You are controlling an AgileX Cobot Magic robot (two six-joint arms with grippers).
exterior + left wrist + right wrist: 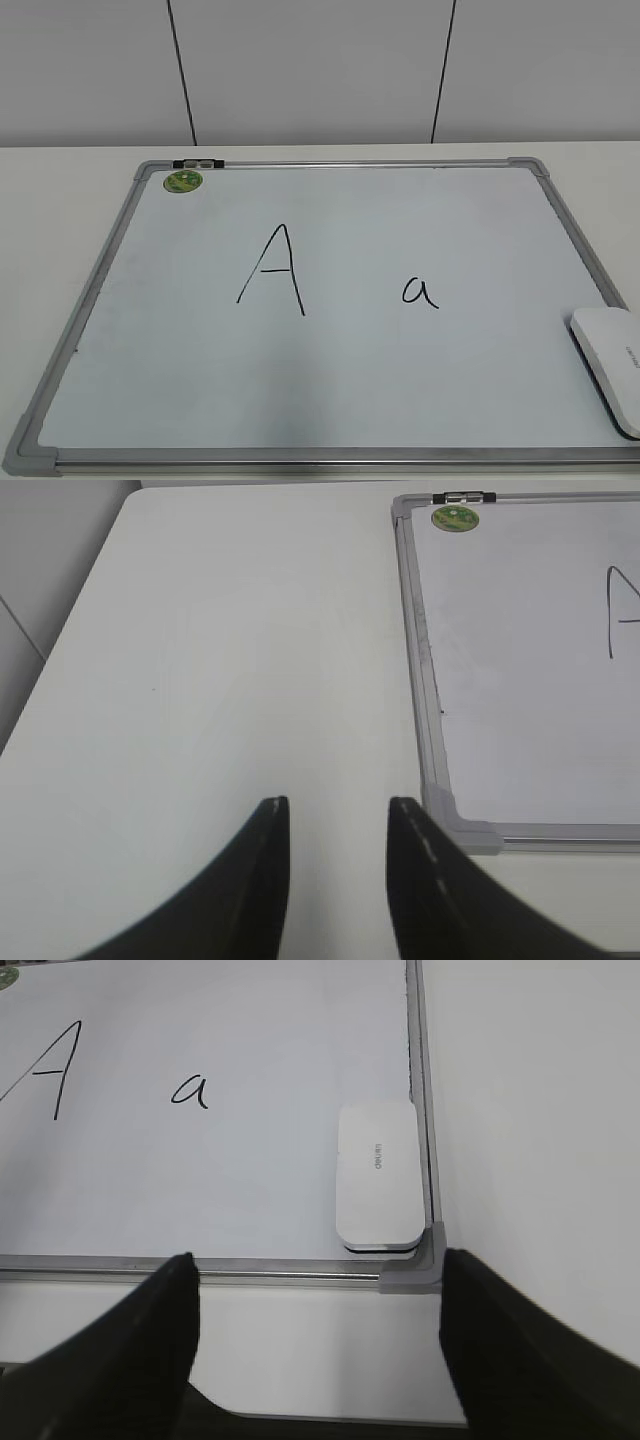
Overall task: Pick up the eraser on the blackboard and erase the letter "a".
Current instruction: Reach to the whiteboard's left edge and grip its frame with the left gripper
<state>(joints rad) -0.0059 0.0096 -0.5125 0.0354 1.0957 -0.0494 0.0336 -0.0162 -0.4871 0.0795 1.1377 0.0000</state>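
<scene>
The blackboard (pixel 330 370) is a white board with a grey frame, lying flat on the table. A small black letter "a" (pixel 420 291) is written right of a larger capital "A" (pixel 272 270). The white eraser (pixel 612 365) lies in the board's near right corner; it also shows in the right wrist view (pixel 377 1173), with the "a" (pixel 190 1091) to its left. My right gripper (pixel 315 1285) is open and empty, over the table in front of the board's near edge. My left gripper (pixel 335 815) is open and empty over the table, left of the board's near left corner (pixel 455 820).
A round green sticker (pixel 184 181) and a small clip (pixel 198 162) sit at the board's far left corner. Bare white table lies left of the board (pixel 220 680) and right of it (pixel 530 1140). A panelled wall stands behind the table.
</scene>
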